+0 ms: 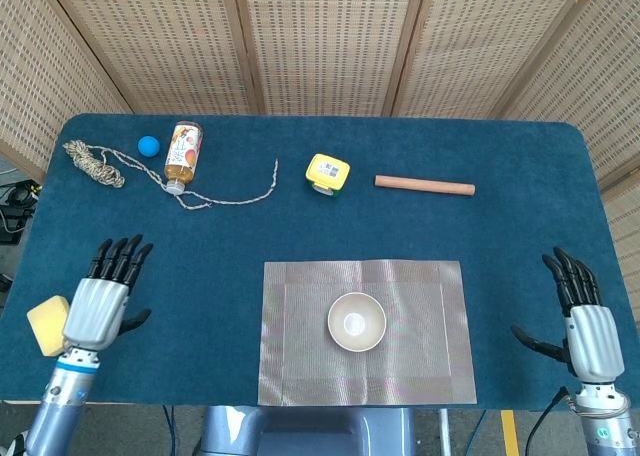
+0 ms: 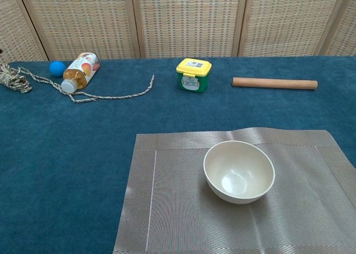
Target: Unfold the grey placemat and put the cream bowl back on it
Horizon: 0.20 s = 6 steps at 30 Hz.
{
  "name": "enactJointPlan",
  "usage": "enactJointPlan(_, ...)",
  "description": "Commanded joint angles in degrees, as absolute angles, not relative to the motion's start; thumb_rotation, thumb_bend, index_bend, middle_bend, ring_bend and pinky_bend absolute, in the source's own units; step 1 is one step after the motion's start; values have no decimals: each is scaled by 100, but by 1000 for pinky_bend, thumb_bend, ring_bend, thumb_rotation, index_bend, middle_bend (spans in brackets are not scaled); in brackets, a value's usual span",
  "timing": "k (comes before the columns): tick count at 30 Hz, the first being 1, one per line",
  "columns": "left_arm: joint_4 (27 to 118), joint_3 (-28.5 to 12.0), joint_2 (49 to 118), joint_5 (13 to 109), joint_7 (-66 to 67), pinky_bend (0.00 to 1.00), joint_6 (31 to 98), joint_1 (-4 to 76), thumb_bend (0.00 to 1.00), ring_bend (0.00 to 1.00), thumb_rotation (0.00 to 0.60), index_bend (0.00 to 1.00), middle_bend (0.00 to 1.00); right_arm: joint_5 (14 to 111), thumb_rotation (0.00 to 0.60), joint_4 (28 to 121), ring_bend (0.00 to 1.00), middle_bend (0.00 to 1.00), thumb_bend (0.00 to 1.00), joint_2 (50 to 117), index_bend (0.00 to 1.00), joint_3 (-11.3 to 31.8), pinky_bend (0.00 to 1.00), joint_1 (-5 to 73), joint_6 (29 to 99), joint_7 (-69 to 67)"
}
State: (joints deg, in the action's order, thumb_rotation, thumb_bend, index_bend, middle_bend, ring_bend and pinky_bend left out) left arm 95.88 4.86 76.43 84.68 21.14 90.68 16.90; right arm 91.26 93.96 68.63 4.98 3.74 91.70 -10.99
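Mat [image 1: 420,326] is laid flat at table's 6 o'clock; bowl [image 1: 357,321] is seated upright near its centre. Left hand [image 1: 98,306] at 8 o'clock, right hand [image 1: 585,321] at 4 o'clock: fingers spread, nothing held.

In front of me I count one flat grey woven placemat [image 1: 400,366], one cream round bowl [image 1: 357,321], one yellow sponge block [image 1: 45,325], one small blue ball [image 1: 148,145], one lying plastic drink bottle [image 1: 181,152], one frayed rope [image 1: 150,170], one yellow-lidded green tub [image 1: 327,172], one wooden dowel [image 1: 424,185].
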Motion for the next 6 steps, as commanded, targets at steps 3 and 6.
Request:
enactJointPlan(3, 9406, 641, 7405, 8603, 1881, 0, 9434, 1288, 90, 0, 600, 0, 0, 9172, 600, 9400, 0, 0, 160, 6889, 0, 424, 0, 391, 9080, -742)
enactJointPlan(6, 9343, 596, 7331, 8682, 1800, 0, 9538, 1169, 90, 0, 600, 0, 0, 9091, 600, 9415, 0, 0, 146, 6903, 0, 430, 0, 391, 9024, -405)
